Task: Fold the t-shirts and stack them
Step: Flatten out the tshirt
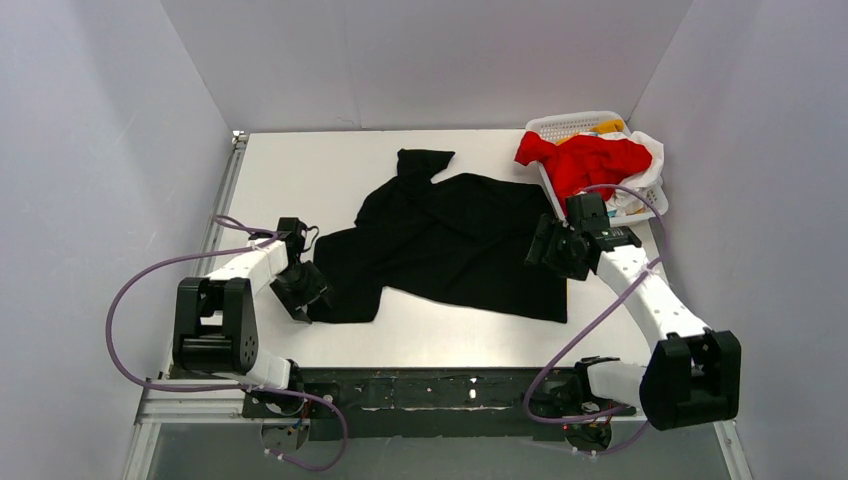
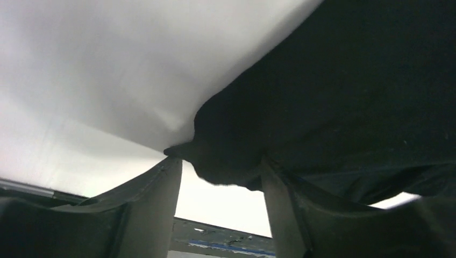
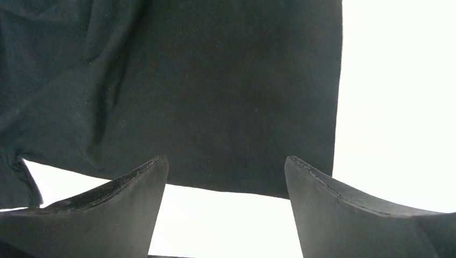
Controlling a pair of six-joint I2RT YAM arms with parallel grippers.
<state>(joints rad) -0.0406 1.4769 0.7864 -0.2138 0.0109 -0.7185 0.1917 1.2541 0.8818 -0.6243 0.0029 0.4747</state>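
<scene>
The large black t-shirt (image 1: pixel 450 240) lies spread and partly rumpled on the middle of the white table. My left gripper (image 1: pixel 300 290) is at its near-left corner. In the left wrist view its jaws (image 2: pixel 219 161) stand apart with a tip of the black cloth (image 2: pixel 349 97) between the fingertips, not pinched. My right gripper (image 1: pixel 553 250) hovers at the shirt's right edge. In the right wrist view it (image 3: pixel 226 158) is open and empty above the shirt's straight edge and corner (image 3: pixel 215 80). A red t-shirt (image 1: pixel 590 160) is heaped in the basket, with bits of yellow (image 1: pixel 608 126) and white (image 1: pixel 652 152) cloth beside it.
A white plastic lattice basket (image 1: pixel 565 124) stands at the back right corner of the table (image 1: pixel 300 170). Grey walls close in the left, back and right. Purple cables loop off both arms. A dark rail runs along the near edge (image 1: pixel 440 390).
</scene>
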